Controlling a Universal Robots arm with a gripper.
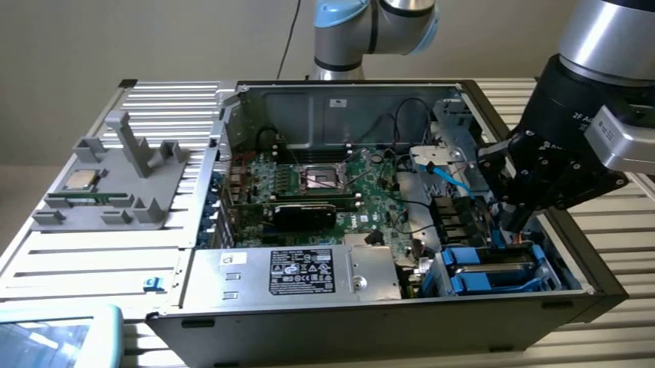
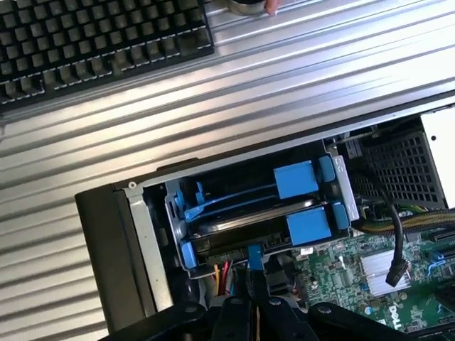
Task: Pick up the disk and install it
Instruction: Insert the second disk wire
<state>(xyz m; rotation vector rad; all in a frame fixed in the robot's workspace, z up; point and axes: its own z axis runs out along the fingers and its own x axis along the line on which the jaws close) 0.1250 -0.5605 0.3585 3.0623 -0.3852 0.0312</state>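
Observation:
The disk (image 2: 250,222) lies in the drive bay at the case's front corner, on the exterior view's right. It is a flat silver-grey drive in a bright blue carrier (image 2: 308,224). In the exterior view the disk (image 1: 493,270) shows as a silver top between blue rails. My gripper (image 1: 508,228) hangs just above and behind the bay, reaching down inside the case wall. In the wrist view my gripper (image 2: 253,278) is shut, its tips right at a small blue tab (image 2: 254,256) on the carrier's edge. I cannot tell whether they pinch the tab or only touch it.
The open computer case (image 1: 409,318) lies on a slatted metal table (image 1: 92,261), with motherboard (image 1: 327,192), blue cable (image 1: 450,175) and a silver box with a black label (image 1: 299,272) inside. A grey fixture (image 1: 113,184) stands at the exterior view's left. A keyboard (image 2: 92,35) lies beside the case.

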